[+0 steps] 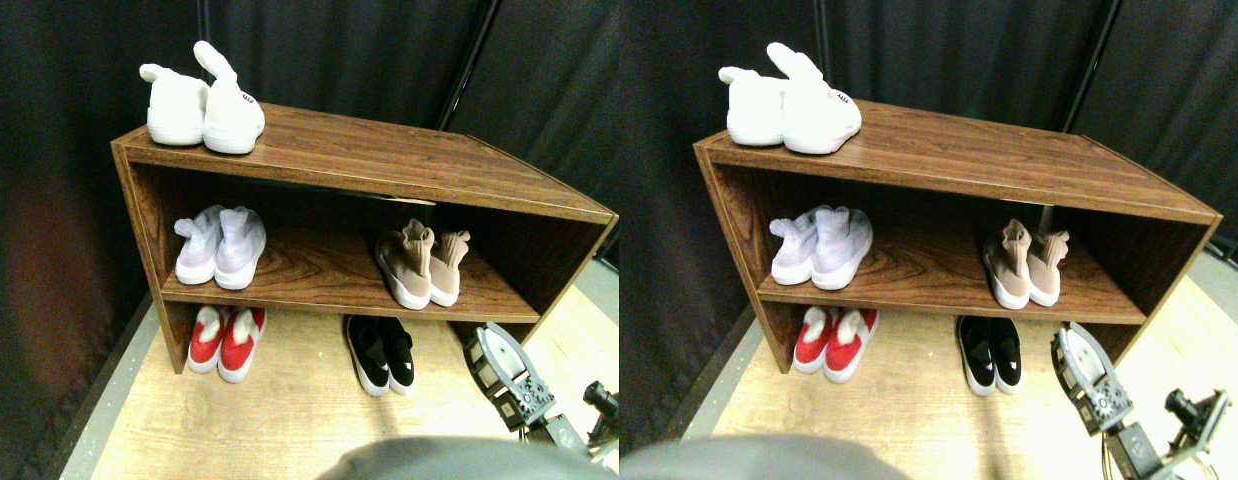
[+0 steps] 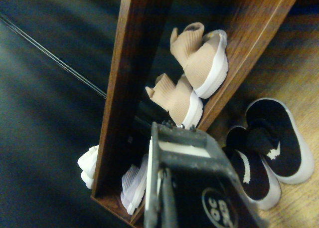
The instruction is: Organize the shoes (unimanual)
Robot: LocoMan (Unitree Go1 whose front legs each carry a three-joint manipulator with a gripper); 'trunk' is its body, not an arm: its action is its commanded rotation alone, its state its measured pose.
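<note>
a dark brown wood-grain shoe rack with a flat top, one inner shelf and an open bottom stands on a pale wooden plank floor in front of black curtains. on the rack's top, at its left end, sits a pair of white plush high-collar shoes, toes toward the camera, the two touching. on the rack's inner shelf, toward the left, a pair of pale lavender knit sneakers with white soles stands side by side. on the same shelf, right of the middle, is a pair of tan knit sock-collar sneakers with white soles; they are close together with the left one angled slightly, collars upright. under the shelf, on the floor inside the rack, a pair of red shoes with white fluffy collars and white soles lies at the left, and a pair of black slip-ons with white soles lies below the tan pair, side by side.

the right manipulator's pincer hovers in front of the rack's lower right corner, just right of the black slip-ons and apart from them, touching no shoe. whether its jaws are spread or pressed together i cannot tell; in the wrist view only the dark jaw frame shows, with the tan and black pairs beyond it.
</note>
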